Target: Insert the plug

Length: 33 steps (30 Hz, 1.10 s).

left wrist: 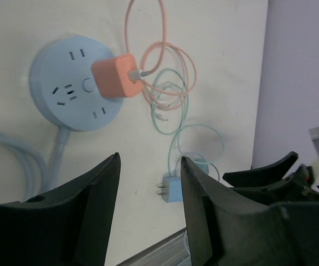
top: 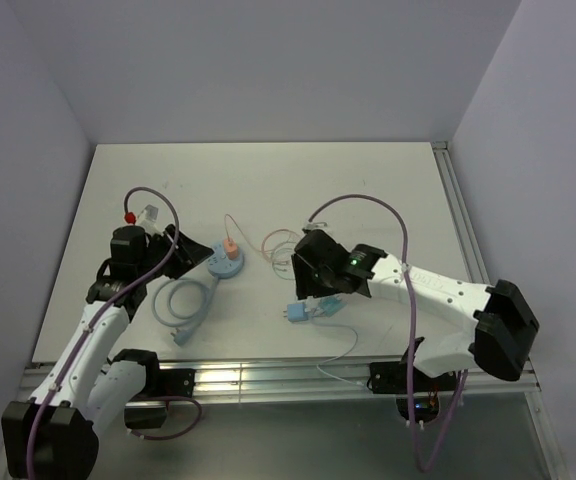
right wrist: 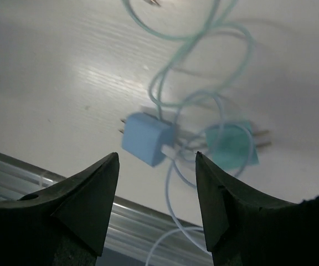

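Right gripper point(right wrist: 155, 159) open over blue plug point(right wrist: 147, 138) so I can grab; left gripper point(left wrist: 148, 164) open near socket point(left wrist: 65, 83), probably for bracing.

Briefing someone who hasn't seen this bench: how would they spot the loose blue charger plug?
Near the front edge of the table, by the right gripper, two loose charger plugs lie side by side. The blue charger plug is the one nearer the round power strip; its neighbour is the teal charger plug, and the orange charger plug sits in the strip.
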Tool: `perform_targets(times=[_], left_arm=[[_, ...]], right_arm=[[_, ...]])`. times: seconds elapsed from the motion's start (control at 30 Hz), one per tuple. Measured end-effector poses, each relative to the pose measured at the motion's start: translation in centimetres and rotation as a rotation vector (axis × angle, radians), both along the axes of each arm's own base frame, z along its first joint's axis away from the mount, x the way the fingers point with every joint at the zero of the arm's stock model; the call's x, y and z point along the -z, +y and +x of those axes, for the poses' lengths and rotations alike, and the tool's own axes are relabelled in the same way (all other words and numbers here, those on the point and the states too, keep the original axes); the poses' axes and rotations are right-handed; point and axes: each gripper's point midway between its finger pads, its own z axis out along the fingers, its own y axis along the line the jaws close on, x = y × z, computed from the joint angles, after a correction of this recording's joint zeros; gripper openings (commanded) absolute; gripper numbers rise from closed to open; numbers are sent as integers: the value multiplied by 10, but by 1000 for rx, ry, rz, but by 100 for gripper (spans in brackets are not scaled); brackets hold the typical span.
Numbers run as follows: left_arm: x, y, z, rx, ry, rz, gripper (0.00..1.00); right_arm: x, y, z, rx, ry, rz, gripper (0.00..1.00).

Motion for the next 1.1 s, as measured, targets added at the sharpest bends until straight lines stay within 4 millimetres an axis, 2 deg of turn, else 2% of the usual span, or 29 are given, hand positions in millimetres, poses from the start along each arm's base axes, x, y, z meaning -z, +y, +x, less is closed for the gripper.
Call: perform_targets(times=[0.07, 0.13, 0.23, 0.37, 0.87, 1.1], left_arm=[[-1, -5, 0, 33, -6, -16, 54], [0, -10, 1, 62, 0, -26, 53], [6, -15, 0, 97, 18, -35, 54], [9, -22, -3, 140, 32, -47, 54], [10, -28, -9, 194, 27, -42, 54], [9, -29, -9, 199, 24, -38, 54]], right_arm=[[7, -15, -12, 32, 30, 2, 65], [6, -19, -19, 50, 40, 31, 64], [0, -13, -22, 55, 48, 89, 64], [3, -5, -23, 65, 60, 125, 59], [44, -23, -8, 169, 59, -46, 52], [49, -28, -6, 182, 50, -77, 51]])
